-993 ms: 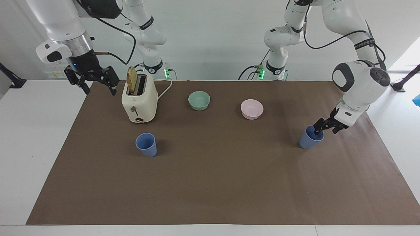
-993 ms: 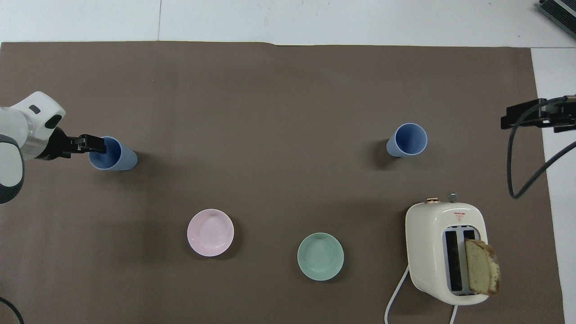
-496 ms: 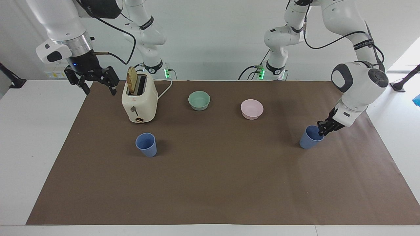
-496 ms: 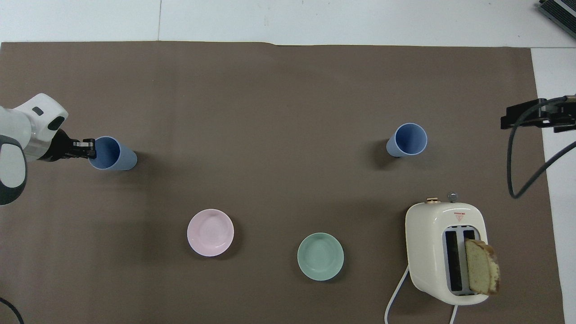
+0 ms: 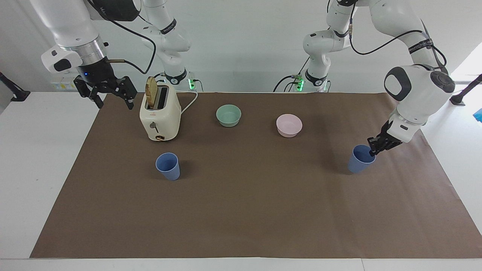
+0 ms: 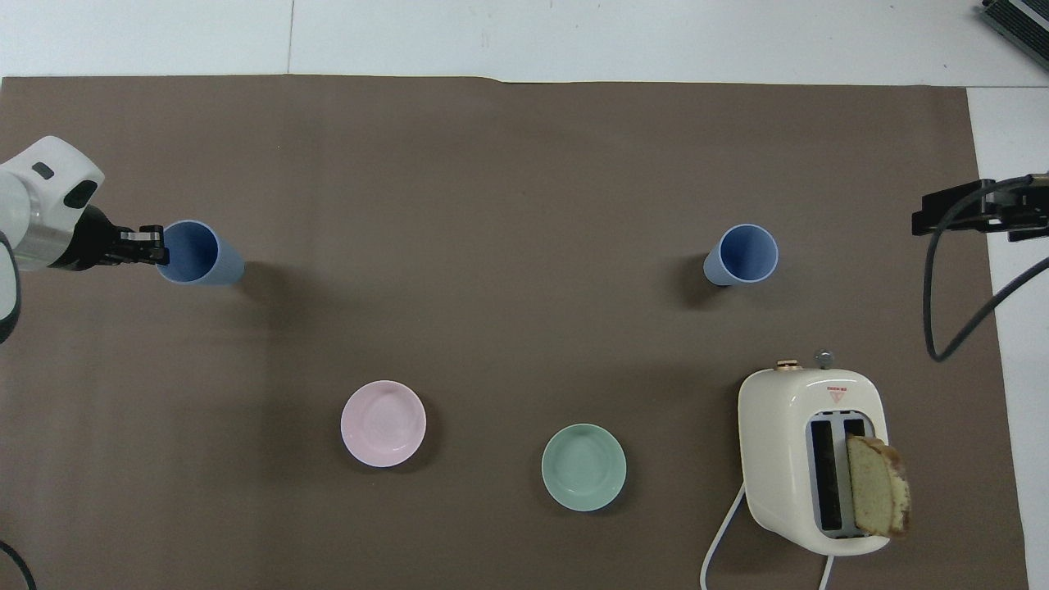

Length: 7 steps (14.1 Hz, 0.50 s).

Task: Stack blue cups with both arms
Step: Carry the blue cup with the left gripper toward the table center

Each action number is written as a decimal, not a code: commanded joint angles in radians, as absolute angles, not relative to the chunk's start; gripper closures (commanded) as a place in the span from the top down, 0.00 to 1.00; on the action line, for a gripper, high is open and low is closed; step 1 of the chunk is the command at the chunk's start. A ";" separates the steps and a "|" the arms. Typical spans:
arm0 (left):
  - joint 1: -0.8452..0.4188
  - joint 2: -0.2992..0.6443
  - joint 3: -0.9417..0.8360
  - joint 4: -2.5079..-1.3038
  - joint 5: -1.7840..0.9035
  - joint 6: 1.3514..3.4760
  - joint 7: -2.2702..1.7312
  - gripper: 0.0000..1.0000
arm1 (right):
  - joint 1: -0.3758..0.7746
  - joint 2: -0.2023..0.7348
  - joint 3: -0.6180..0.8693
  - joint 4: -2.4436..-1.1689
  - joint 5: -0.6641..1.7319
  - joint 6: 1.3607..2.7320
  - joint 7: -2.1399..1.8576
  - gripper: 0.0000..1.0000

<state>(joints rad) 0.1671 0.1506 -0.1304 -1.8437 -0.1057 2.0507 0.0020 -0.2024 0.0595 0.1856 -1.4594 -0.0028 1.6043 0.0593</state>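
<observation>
1. My left gripper (image 5: 372,150) sits at the right of the facing view, clenched on the rim of one blue cup (image 5: 360,159). In the overhead view the same gripper (image 6: 154,246) comes in from the left edge, pinching that cup (image 6: 197,254) at the wall closest to my wrist.

2. That cup leans a bit, mouth tipped toward my fingers. Can't tell whether its base is touching the brown mat (image 5: 241,210) or just off it.

3. The second blue cup (image 5: 168,166) stands upright on its own at center-left of the facing view, just below the toaster. In the overhead view it's at the right of the middle (image 6: 742,255). The two cups are well apart.

4. My right gripper (image 5: 111,96) hangs in the upper left of the facing view, fingers spread wide, grasping nothing. It's up in the air over the mat's edge, beside the toaster, and that arm is just waiting. In the overhead view only a bit of it (image 6: 975,211) pokes in at the right edge.

5. The cream toaster (image 5: 160,114) is in the upper left of the facing view with a slice of bread (image 5: 151,93) sticking out of one slot.

6. The green bowl (image 5: 228,115) and pink bowl (image 5: 289,125) sit side by side, upper middle of the facing view, between the toaster and my left arm.
</observation>
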 commanded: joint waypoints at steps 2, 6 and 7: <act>0.053 0.104 -0.124 -1.809 -0.118 1.988 -0.188 0.00 | -0.216 0.037 0.190 -1.486 0.020 1.615 0.031 1.00; -0.115 0.101 -0.126 -1.809 -0.118 2.006 -0.441 0.00 | -0.216 0.037 0.190 -1.486 0.020 1.615 0.031 1.00; -0.148 0.101 -0.127 -1.809 -0.118 2.014 -0.478 0.00 | -0.216 0.037 0.190 -1.486 0.018 1.615 0.031 1.00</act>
